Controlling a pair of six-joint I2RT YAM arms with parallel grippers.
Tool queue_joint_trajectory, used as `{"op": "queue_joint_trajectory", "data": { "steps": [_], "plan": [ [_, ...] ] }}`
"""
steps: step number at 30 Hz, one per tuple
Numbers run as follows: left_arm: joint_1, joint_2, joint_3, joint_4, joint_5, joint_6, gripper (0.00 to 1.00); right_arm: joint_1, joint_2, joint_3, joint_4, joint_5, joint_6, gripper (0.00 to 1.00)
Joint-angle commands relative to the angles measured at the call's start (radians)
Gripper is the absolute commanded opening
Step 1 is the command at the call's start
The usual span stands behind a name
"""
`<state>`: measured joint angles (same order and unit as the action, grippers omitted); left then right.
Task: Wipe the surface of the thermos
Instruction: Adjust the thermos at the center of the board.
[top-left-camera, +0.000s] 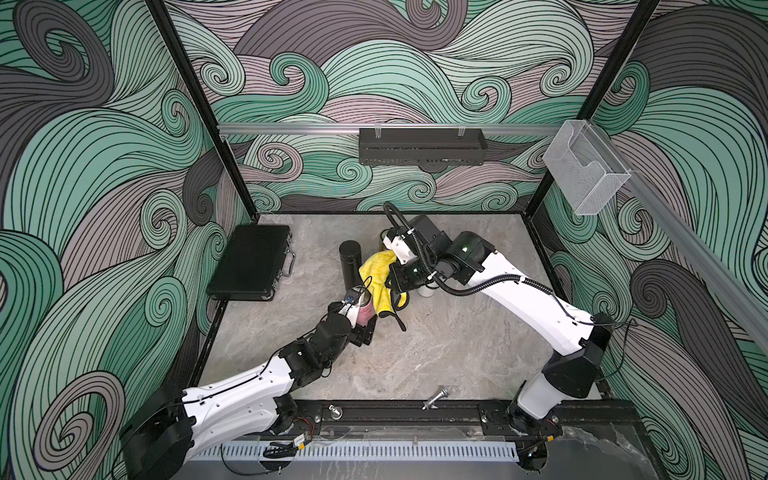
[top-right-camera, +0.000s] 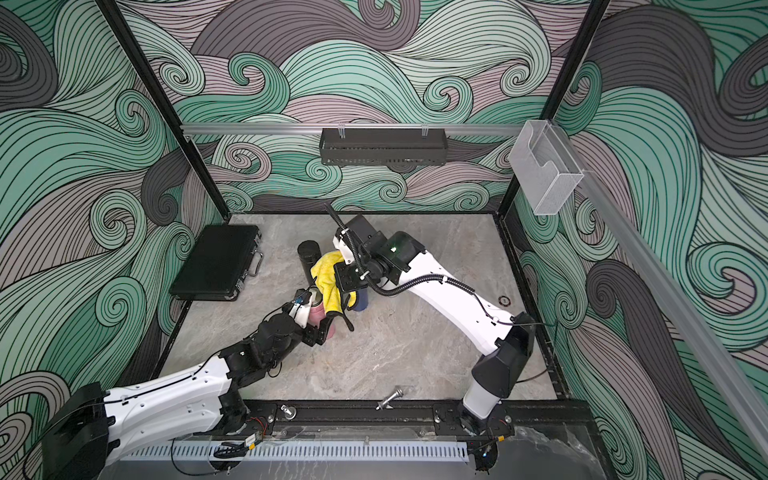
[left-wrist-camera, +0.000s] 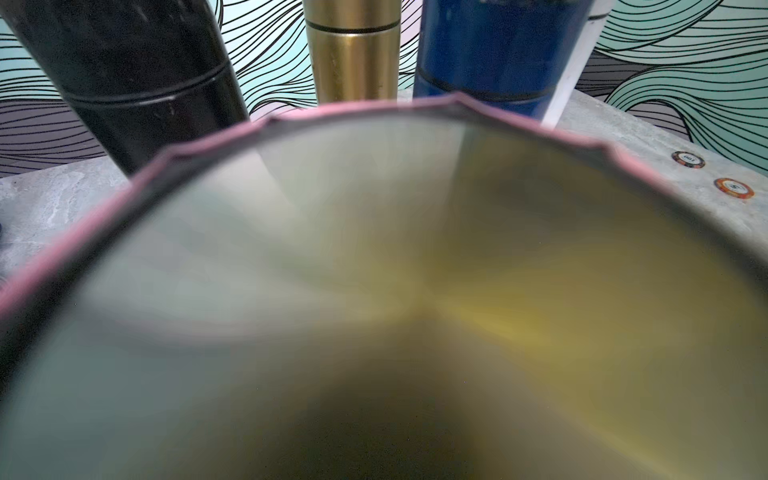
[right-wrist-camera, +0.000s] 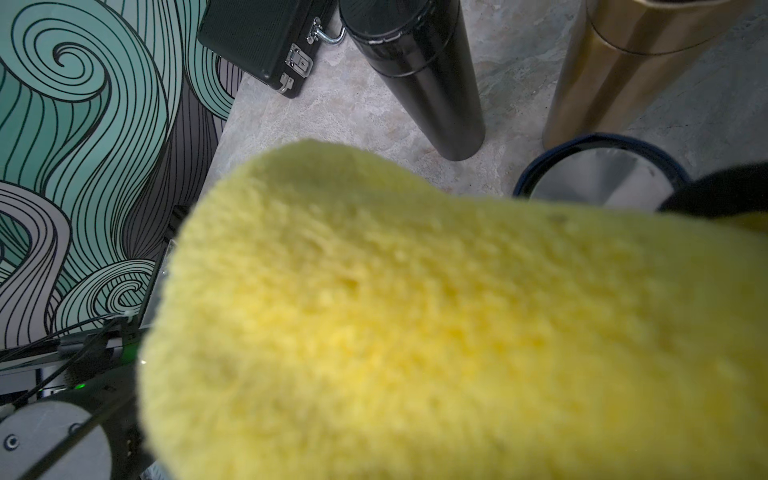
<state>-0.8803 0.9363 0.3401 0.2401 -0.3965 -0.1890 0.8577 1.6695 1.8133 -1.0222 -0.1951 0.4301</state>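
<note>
Centrally on the stone-patterned table (top-left-camera: 436, 357), the pink thermos (top-left-camera: 363, 317) stands upright, just in front of a black thermos (top-left-camera: 351, 259).

The left gripper (top-left-camera: 365, 335) sits at the upper body of the pink thermos in both top views. Whether its jaws press on the thermos or stand clear cannot be told, because the arm hides the contact. The left wrist view is filled by the thermos's pink-edged top, blurred and tinted yellow.

The right gripper (top-left-camera: 390, 266) is clamped tight on a yellow cloth (top-left-camera: 377, 279), which hangs down from it. The cloth's lower end appears to touch the upper side of the pink thermos, though the overlap is small and partly hidden. The cloth covers most of the right wrist view.

A gold thermos (left-wrist-camera: 353, 54) and a blue thermos (left-wrist-camera: 490, 54) stand upright near the black one. A black case (top-left-camera: 251, 262) lies flat at the table's left edge, well apart from the thermoses. A poker chip (top-right-camera: 504, 300) lies near the right edge.
</note>
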Motion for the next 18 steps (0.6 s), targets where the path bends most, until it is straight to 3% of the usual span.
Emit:
{"op": "queue_joint_trajectory", "data": {
  "steps": [1,16,18],
  "plan": [
    [-0.003,0.02,0.007,0.037,-0.027,-0.012,0.89,-0.01,0.01,0.035,-0.044,0.004,-0.026,0.0],
    [-0.004,0.054,-0.023,0.127,-0.074,-0.027,0.73,-0.027,0.148,0.223,-0.19,-0.005,-0.101,0.0],
    [-0.003,0.047,-0.026,0.127,-0.072,-0.014,0.62,-0.027,0.182,0.284,-0.242,-0.006,-0.115,0.0]
  ]
}}
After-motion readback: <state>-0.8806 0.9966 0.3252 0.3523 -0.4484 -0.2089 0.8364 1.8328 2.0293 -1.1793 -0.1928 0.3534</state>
